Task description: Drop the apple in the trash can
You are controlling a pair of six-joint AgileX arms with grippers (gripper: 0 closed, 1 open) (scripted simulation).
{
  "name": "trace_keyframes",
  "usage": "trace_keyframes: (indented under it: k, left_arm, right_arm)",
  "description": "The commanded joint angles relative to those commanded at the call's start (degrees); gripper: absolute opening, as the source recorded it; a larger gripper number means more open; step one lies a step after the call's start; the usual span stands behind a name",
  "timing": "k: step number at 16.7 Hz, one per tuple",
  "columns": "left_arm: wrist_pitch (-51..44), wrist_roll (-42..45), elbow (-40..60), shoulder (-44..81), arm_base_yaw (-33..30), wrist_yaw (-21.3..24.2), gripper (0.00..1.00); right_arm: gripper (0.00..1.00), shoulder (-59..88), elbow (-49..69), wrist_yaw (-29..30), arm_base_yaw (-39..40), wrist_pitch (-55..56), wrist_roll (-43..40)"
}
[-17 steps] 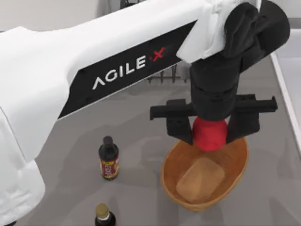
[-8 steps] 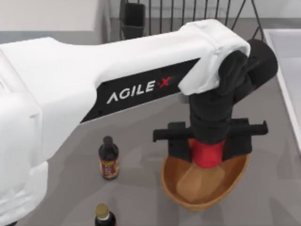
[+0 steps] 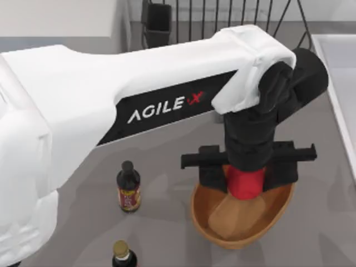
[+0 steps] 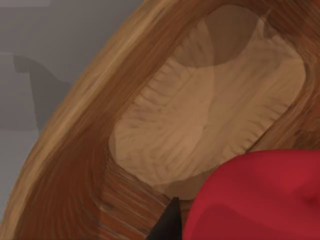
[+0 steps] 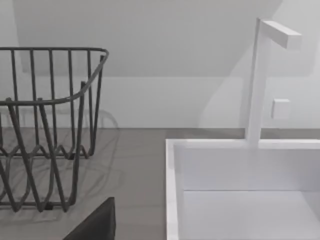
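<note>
Apple held over the trash can

The left tool (image 3: 245,173) is closed around the red apple (image 3: 245,182), poised low above the far rim of the wood-like trash can (image 3: 206,222); the left wrist view shows the apple (image 4: 260,200) over the can's tan bottom (image 4: 200,120). Two dark bottles (image 3: 128,187) stand on the table (image 3: 161,228) to its left.

Apple (image 3: 245,182): smooth, matt red skin. Trash can (image 3: 278,211): smooth, wood-like, orange-brown wall with streaked grain, paler tan ribbed floor. Table (image 3: 167,167): grey, matt, even. Rack (image 5: 45,130): thin dark metal wire. Bottle (image 3: 128,186): dark, glossy, paper-like label. Sink (image 5: 240,190): white, smooth, matt.
</note>
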State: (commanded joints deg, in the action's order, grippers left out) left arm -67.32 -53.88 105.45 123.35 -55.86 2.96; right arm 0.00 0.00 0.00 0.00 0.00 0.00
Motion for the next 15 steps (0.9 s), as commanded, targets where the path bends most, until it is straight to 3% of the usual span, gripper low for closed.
trace_keyframes:
  k: [9,15]
  left_arm:
    - [0.0,0.0,0.0,0.0,0.0,0.0,0.98]
    - [0.0,0.0,0.0,0.0,0.0,0.0,1.0]
  right_arm:
    - [1.0,0.0,0.0,0.0,0.0,0.0,0.0]
    - [1.0,0.0,0.0,0.0,0.0,0.0,0.0]
